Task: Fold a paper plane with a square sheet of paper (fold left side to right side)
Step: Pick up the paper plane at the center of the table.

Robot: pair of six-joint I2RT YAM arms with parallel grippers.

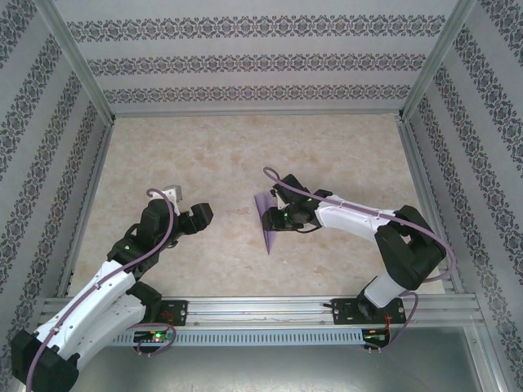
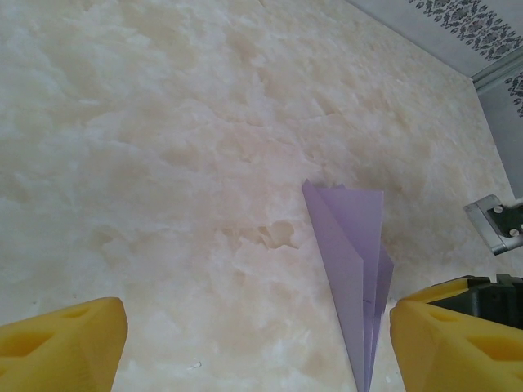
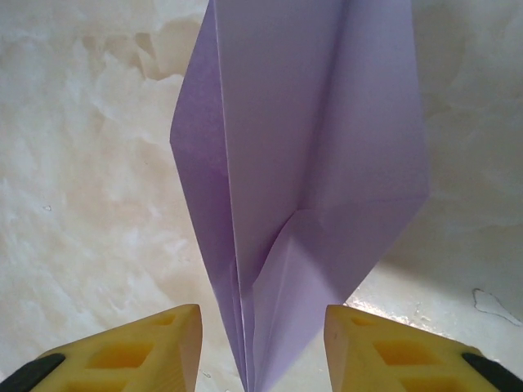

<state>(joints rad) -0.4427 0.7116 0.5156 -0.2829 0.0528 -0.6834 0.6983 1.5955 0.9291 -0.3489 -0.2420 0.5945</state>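
Note:
The square sheet of paper lies on the table as a lilac paper plane (image 1: 267, 222), a slim dart with its point toward the near edge. My right gripper (image 1: 279, 217) stands open over its middle. In the right wrist view the plane (image 3: 302, 163) runs up between the yellow fingers (image 3: 131, 355), with a gap on each side and neither pad touching it. My left gripper (image 1: 201, 216) is open and holds nothing, a short way left of the plane. In the left wrist view the plane (image 2: 351, 261) lies just inside the right finger (image 2: 458, 335).
The beige marbled tabletop (image 1: 204, 155) is ringed by patterned walls and a metal frame (image 1: 82, 73). A grey metal part of the right arm (image 2: 494, 224) shows at the right edge of the left wrist view.

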